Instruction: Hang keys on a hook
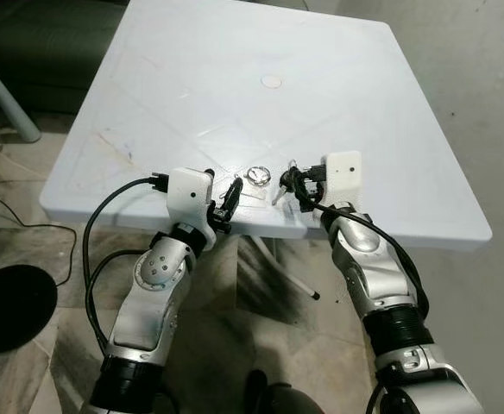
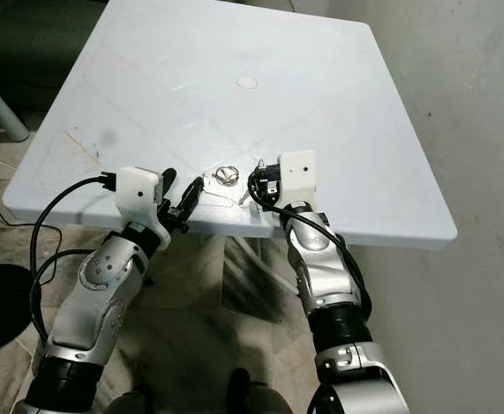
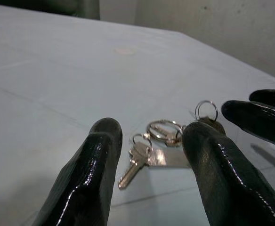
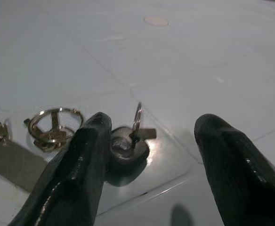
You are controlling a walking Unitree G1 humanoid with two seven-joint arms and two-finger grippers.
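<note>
A bunch of keys lies near the front edge of the white plastic table [image 1: 235, 78]: a silver ring cluster [image 1: 258, 176], a silver key [image 3: 135, 162] with a flat metal tag, and a black-headed key [image 4: 125, 150] with a small ring standing up from it. My left gripper [image 1: 223, 191] is open at the table edge, just left of the bunch, with the silver key ahead between its fingers [image 3: 90, 179]. My right gripper [image 1: 293, 185] is open just right of the bunch, its fingers [image 4: 76, 174] straddling the black-headed key, one close by its head.
A round plug [image 1: 272, 82] marks the table's middle. A dark sofa [image 1: 36, 52] and a pale pole [image 1: 6, 95] stand at the back left. A black round object [image 1: 10, 306] and cables lie on the floor at the left. Bare concrete wall [image 1: 494, 129] runs along the right.
</note>
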